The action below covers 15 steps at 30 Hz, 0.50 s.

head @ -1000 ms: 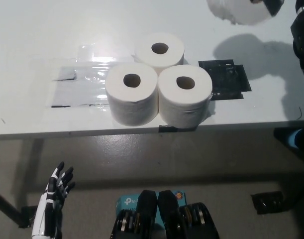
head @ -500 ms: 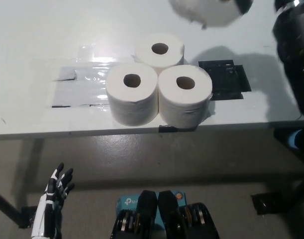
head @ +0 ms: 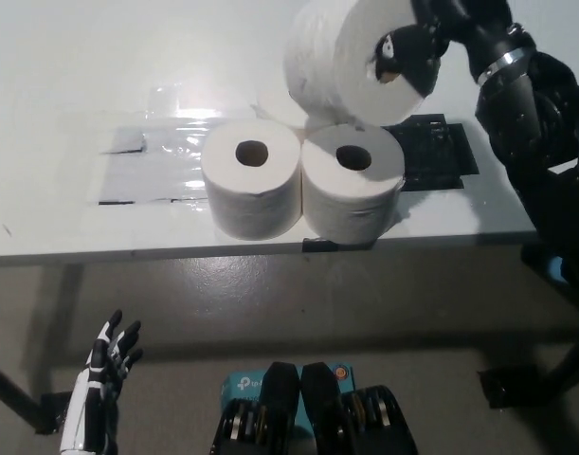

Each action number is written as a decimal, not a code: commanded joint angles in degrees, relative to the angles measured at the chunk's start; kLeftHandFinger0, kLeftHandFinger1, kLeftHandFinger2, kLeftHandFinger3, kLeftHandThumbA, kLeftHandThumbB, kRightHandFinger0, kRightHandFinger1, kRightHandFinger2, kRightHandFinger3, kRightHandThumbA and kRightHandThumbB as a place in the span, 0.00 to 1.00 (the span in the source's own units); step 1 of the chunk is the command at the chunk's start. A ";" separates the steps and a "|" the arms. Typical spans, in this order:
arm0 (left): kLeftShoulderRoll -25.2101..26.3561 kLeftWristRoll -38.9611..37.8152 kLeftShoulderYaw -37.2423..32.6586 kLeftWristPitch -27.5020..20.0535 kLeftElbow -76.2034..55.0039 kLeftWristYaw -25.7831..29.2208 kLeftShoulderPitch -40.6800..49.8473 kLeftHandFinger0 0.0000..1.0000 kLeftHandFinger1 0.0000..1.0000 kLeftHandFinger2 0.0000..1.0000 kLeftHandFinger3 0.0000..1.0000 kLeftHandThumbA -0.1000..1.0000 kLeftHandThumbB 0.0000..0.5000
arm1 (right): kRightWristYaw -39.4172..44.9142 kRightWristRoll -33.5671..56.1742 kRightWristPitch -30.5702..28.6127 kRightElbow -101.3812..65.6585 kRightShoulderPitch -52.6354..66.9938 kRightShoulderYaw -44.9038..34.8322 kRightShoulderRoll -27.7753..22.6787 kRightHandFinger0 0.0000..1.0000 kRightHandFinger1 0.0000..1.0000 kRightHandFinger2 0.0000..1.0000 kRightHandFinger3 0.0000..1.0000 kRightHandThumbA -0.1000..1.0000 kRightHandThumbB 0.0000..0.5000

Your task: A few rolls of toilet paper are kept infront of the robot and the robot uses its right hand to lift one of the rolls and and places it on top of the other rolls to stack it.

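A white bench (head: 62, 57) fills the upper half of the frame, its front edge running across the middle; below it lies a grey-green floor (head: 270, 303). On the bench, left of centre, a clear plastic sheet (head: 152, 161) lies flat with grey tape, and a black mat (head: 431, 152) sits right of centre. Two toilet paper rolls stand upright and touching near the front edge: the left roll (head: 251, 180) and the right roll (head: 353, 182); a third stands behind them, partly hidden by the lifted roll. The black right robot hand (head: 417, 43), at the upper right, grasps a lifted roll (head: 341, 62), tilted on its side above the standing rolls. The white left robot hand (head: 104, 384) hangs released, fingers apart, at the lower left, below the bench. A teal box (head: 242, 384) lies on the floor at bottom centre.
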 commanded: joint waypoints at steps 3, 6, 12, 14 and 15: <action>0.49 0.37 -0.38 -1.02 -1.58 -0.52 -0.02 1.00 1.00 0.91 1.00 1.00 0.10 | -0.66 -0.90 -4.80 3.12 -3.44 0.97 1.01 0.00 0.00 0.26 0.12 0.72 0.00; 0.66 0.48 -0.37 -1.21 -1.44 -0.54 -0.19 1.00 1.00 0.91 1.00 1.00 0.12 | -0.17 -1.36 -4.58 4.89 -4.53 1.47 1.56 0.00 0.00 0.29 0.06 0.71 0.00; 0.99 0.38 -0.50 -1.14 -1.73 -0.85 -0.46 1.00 1.00 0.91 1.00 1.00 0.12 | 0.32 -1.66 -6.31 8.51 -6.79 2.77 2.03 0.00 0.01 0.34 0.07 0.74 0.00; 0.94 0.37 -0.46 -1.17 -1.72 -0.74 -0.46 1.00 1.00 0.91 1.00 1.00 0.13 | 0.74 -1.97 -5.89 8.72 -7.12 3.12 2.18 0.00 0.00 0.34 0.07 0.76 0.00; 0.98 0.20 -0.46 -1.27 -1.66 -0.83 -0.47 1.00 1.00 0.91 1.00 1.00 0.10 | 0.94 -2.14 -5.96 9.08 -7.40 3.35 2.28 0.00 0.00 0.33 0.05 0.77 0.00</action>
